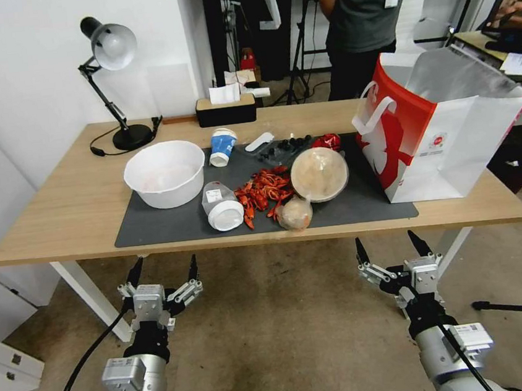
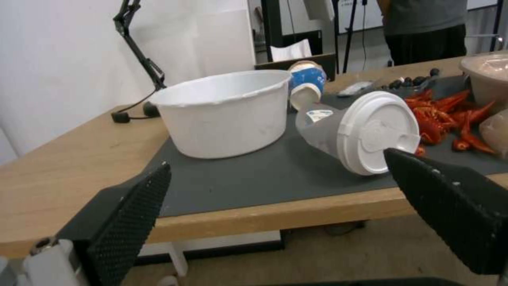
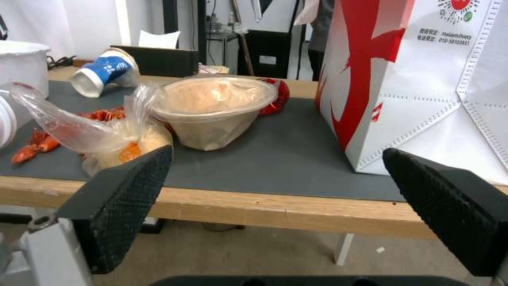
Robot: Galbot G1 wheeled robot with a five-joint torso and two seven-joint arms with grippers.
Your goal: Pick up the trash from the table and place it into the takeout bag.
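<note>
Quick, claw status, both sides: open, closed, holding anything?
Left claw: open, holding nothing, in front of the table's front edge.
Right claw: open, holding nothing, in front of the front edge near the takeout bag.

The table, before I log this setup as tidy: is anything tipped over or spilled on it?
Yes. The white-lidded clear cup and the blue-and-white paper cup both lie on their sides on the dark mat, and red crayfish shells lie scattered loose between them and the plastic dish.

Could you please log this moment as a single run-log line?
left gripper: open, in front of table edge | right gripper: open, in front of edge | trash on mat | takeout bag: upright, open
</note>
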